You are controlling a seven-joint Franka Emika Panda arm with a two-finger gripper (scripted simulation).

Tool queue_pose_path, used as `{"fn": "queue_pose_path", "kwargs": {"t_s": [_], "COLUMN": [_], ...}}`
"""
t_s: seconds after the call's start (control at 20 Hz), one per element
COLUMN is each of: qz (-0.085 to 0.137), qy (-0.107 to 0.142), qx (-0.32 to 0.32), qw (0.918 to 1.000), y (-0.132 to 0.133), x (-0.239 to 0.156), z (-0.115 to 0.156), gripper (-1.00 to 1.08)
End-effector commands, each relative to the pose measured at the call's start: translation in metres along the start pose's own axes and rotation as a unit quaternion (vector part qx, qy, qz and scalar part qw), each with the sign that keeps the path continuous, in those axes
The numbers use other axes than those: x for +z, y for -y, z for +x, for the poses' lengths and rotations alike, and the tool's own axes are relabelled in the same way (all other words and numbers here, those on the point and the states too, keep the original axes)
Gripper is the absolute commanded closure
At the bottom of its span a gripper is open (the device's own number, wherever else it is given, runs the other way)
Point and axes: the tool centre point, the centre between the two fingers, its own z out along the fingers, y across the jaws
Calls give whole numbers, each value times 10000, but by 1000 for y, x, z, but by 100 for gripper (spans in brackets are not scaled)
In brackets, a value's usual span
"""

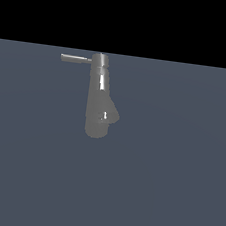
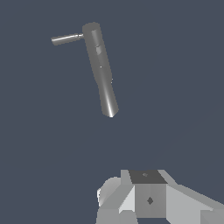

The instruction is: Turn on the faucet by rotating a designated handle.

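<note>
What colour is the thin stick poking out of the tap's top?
The handle is grey, shiny metal like the faucet. It shows best in the wrist view.

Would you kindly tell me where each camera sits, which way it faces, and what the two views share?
Exterior view: off the arm, facing the faucet on the grey floor; its handle points to the exterior view's left; no robot part shows.
Wrist view: on the wrist, facing the faucet across open floor; part of the gripper body shows, its fingers not discernible.
Shared: faucet and handle.
</note>
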Motion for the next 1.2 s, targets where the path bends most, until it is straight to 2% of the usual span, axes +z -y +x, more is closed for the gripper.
{"fn": "queue_pose_path", "kwargs": {"t_s": [0.0,0.4,0.65,1.15], "qz": [0,-180,-188,-207], "qy": [0,-9,-9,21], "qx": [0,126,130,483], "qw": [10000,9998,9997,9986], "y": [0,-10,-11,-6], "x": [0,-7,-7,-4], "z": [0,-6,-7,14], "gripper": [108,108,108,108]}}
